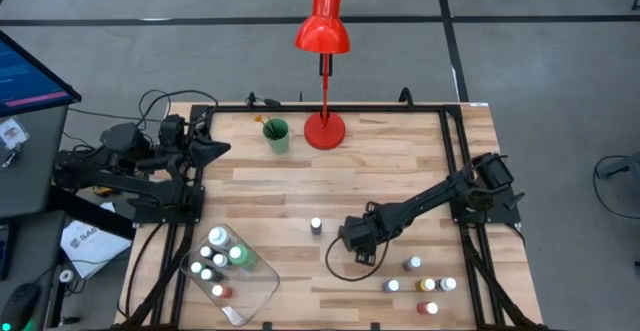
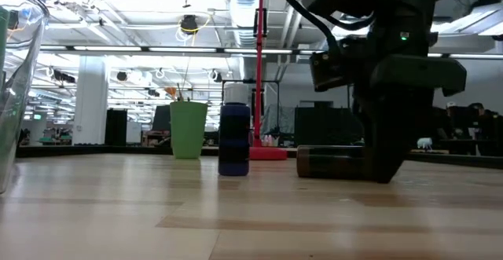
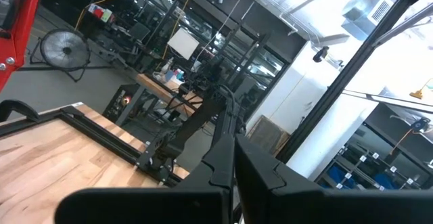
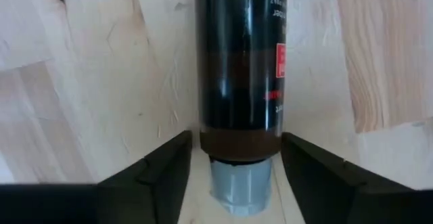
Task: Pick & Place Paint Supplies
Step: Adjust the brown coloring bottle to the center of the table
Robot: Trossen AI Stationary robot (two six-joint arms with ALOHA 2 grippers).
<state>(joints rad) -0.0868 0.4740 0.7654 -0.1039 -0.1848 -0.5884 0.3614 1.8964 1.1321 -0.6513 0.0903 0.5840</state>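
Right gripper is low over the table, fingers apart, straddling a dark brown paint bottle that lies on its side w/ its grey cap between the tips; neither finger looks to be touching it yet. In the high view that gripper sits just right of table centre, bottle mostly hidden under it; low view shows the bottle flat on the wood beside the fingers. Working outward: a lone upright bottle just beside at 9 o'clock, a cluster of loose bottles near at 4 o'clock, the clear tray w/ several bottles already inside off at 8 o'clock. Green cup and red lamp stand at the table's 12 o'clock edge. Left gripper waits shut, at the 10 o'clock corner. Step, I'd judge: the grasp on the lying bottle, approach done. Next needs fingers closing on the body, probably.
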